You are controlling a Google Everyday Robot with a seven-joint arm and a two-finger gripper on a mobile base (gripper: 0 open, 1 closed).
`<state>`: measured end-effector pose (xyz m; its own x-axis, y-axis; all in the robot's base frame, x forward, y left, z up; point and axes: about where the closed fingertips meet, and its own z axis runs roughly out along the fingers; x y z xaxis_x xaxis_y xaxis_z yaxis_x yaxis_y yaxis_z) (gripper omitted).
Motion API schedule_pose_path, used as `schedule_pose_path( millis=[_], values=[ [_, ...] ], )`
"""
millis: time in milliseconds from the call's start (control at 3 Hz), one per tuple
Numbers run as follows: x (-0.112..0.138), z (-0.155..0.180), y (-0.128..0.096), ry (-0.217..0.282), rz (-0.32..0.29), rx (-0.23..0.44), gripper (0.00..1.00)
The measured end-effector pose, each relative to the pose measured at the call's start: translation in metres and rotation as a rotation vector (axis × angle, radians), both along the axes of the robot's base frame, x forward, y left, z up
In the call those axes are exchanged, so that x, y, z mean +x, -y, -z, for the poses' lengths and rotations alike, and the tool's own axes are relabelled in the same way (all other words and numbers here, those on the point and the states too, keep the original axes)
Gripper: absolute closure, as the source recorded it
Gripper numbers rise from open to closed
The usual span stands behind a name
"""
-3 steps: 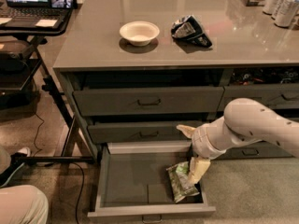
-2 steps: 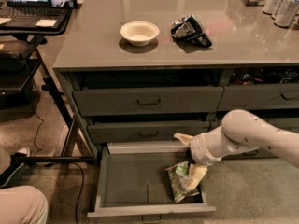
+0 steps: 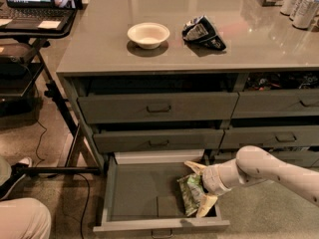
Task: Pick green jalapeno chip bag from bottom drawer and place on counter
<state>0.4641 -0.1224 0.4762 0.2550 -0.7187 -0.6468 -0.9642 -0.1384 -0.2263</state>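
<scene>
The green jalapeno chip bag [image 3: 186, 195] lies on the floor of the open bottom drawer [image 3: 139, 193], at its right side. My gripper [image 3: 194, 189] reaches in from the right on a white arm and is down in the drawer. Its two pale fingers [image 3: 206, 205] are spread wide, one on the far side of the bag and one on the near side, so it is open around the bag. The bag still rests on the drawer floor. The counter [image 3: 249, 49] lies above the drawers.
A white bowl [image 3: 148, 35] and a black-and-white glossy bag [image 3: 202, 32] sit on the counter, with cans [image 3: 299, 4] at its far right. Closed drawers [image 3: 158, 107] are above the open one. A black desk with a laptop [image 3: 35, 4] stands left; a person's knee [image 3: 20, 218] is bottom left.
The arm has dropped lower and the gripper has sunk into the drawer, its fingers now straddling the chip bag. The bag has not moved.
</scene>
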Motion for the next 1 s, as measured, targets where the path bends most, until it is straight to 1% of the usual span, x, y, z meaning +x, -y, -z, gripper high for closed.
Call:
schedule_pose_path(
  millis=[333, 667, 1000],
  values=[
    [0.000, 0.000, 0.000, 0.000, 0.000, 0.000, 0.00],
    [0.005, 0.009, 0.000, -0.005, 0.022, -0.032, 0.00],
    [0.018, 0.035, 0.000, 0.001, 0.042, -0.107, 0.00]
  ],
)
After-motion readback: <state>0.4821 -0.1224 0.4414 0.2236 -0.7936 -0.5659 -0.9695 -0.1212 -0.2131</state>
